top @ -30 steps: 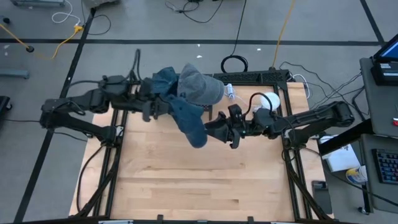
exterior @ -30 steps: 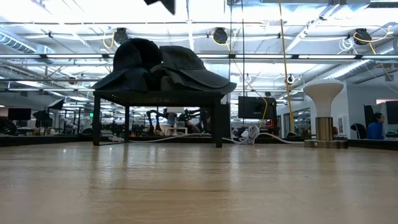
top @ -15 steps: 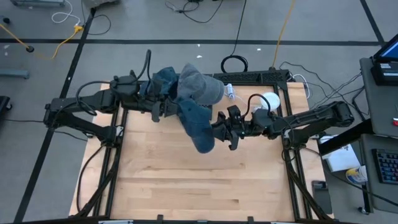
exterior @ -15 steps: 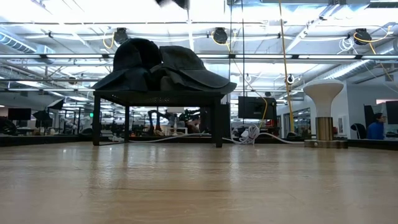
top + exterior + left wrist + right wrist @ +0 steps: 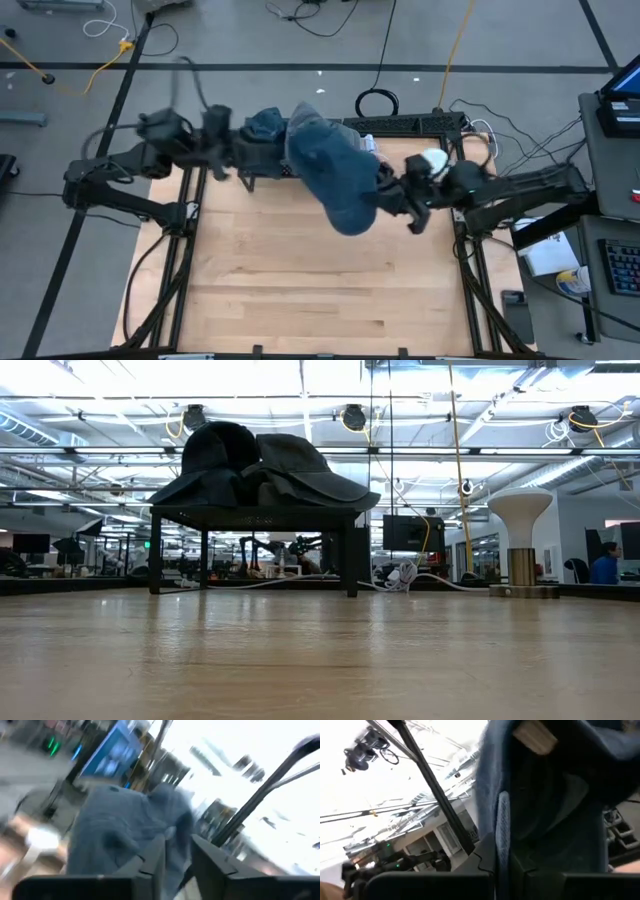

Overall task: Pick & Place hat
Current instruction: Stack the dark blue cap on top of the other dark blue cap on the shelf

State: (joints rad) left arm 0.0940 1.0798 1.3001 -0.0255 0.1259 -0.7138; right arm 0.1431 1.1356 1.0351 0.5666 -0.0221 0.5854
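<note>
The wooden table (image 5: 300, 290) lies bare across the lower half of the high view. In the upper middle, the hat (image 5: 335, 180), a small black stand (image 5: 255, 515) piled with 2 hats and a white post (image 5: 520, 535) block passage

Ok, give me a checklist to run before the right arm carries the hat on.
1. Right gripper shut on the blue hat: ok; the right wrist view shows denim between its fingers.
2. Left gripper free of the hat: cannot tell; its fingers are parted in the left wrist view, with the fabric right against them.
3. Hat lifted off the table: ok; the low view shows no cloth on the wood.
4. White stand unobstructed: ok; it stands bare at the table's right rear.
5. Remaining hats settled on the black rack: ok.
</note>
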